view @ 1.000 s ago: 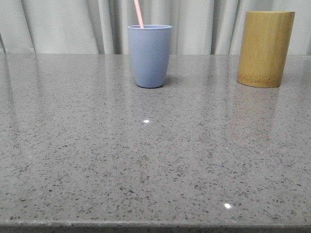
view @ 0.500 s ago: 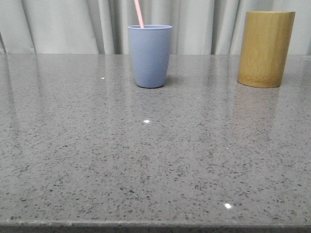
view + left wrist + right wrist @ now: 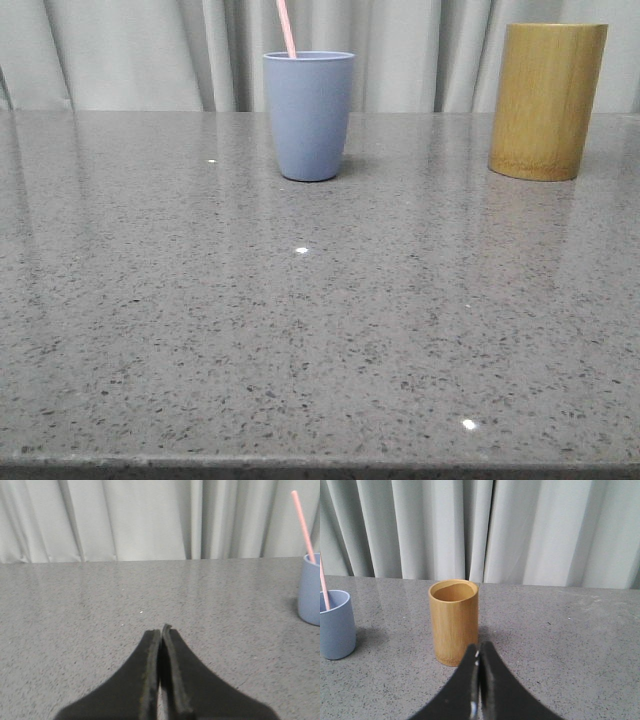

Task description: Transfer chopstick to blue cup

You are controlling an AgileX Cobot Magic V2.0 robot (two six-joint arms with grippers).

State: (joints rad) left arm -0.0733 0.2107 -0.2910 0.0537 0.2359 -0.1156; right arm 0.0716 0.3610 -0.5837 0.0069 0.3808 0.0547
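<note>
Nothing on the surface (image 3: 320, 330) has shifted over the last second: the blue cup (image 3: 308, 115) and the bamboo cylinder (image 3: 545, 100) stand just where they stood, and only a small glint has appeared on the stone to the cup's left.

The chopstick (image 3: 286, 28) already stands inside the blue cup, its long axis near upright and tilted a little to the left, its top leaning away from the rim. So I judge the transfer done, with nothing left to grasp.

My left pincer (image 3: 161, 632) is pressed together and holds nothing; from its wrist view the cup sits off to the right and farther back, well apart from my fingertips. My right pincer (image 3: 479, 655) is likewise pressed together and empty, pointing at the bamboo cylinder just ahead of it, with the blue cup away to its left.

Both arms sit back from the cups, and wide bare stone lies all around them, the curtain behind. If any move remains, I judge it is only to rest.
</note>
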